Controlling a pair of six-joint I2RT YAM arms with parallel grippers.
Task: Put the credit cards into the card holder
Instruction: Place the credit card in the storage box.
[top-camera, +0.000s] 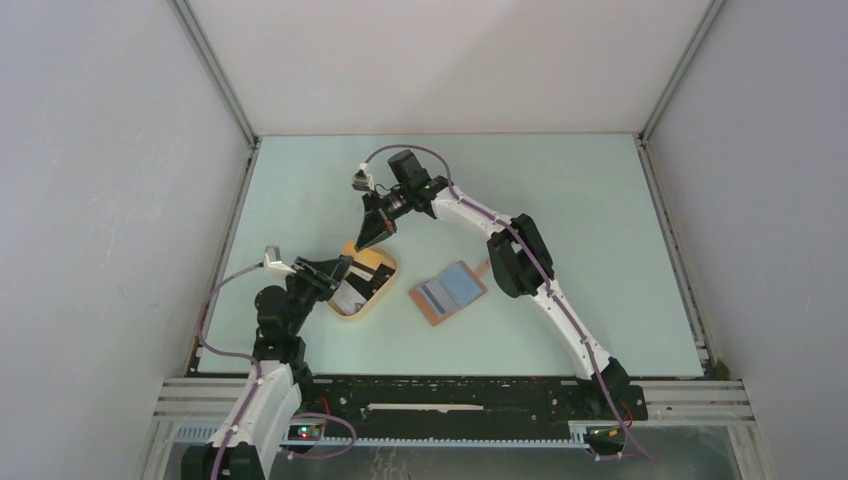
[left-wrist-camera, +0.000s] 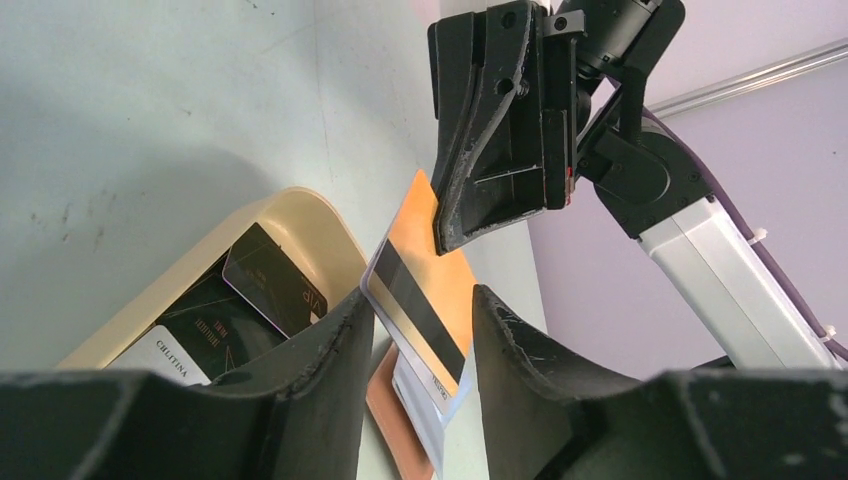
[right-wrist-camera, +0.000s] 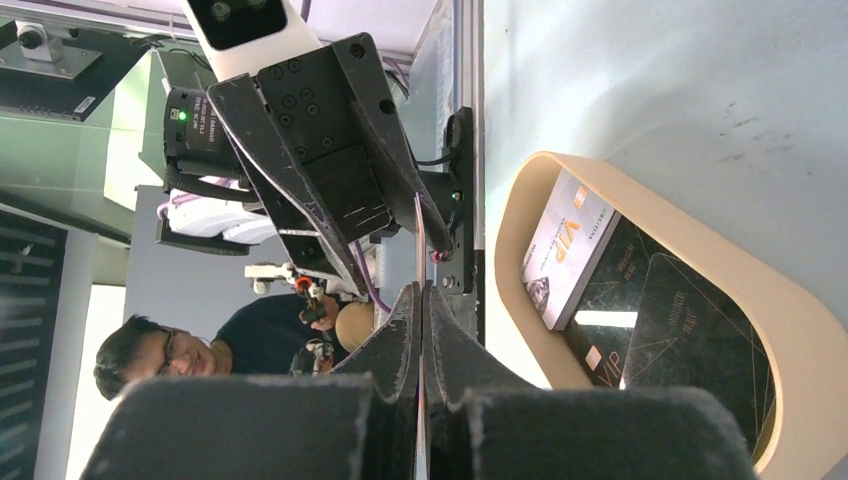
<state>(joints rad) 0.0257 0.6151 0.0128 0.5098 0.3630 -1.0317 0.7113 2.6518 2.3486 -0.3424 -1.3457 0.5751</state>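
Credit cards (right-wrist-camera: 640, 320) are lying mostly in the tan tray (right-wrist-camera: 520, 200), near the left arm. A white one with VIP lettering (right-wrist-camera: 565, 240) is sitting beside the black ones. One orange card (left-wrist-camera: 410, 235) with a dark stripe is hanging in the air over the tray's edge.

Left gripper (left-wrist-camera: 420, 300) is hovering at the tray with its fingers spread, one on each side of the orange card. Can't tell if they are touching it.

Card holder (top-camera: 448, 292) is lying open on the table (top-camera: 560, 200), just right of the tray, with the grey-blue slots facing up. It is apart from both grippers.

Right gripper (right-wrist-camera: 420, 295) is reaching in from the far side, held nearly level over the tray. Its fingers are pressing together on the top edge of the orange card, pinching it. The card is standing edge-on in the right wrist view.
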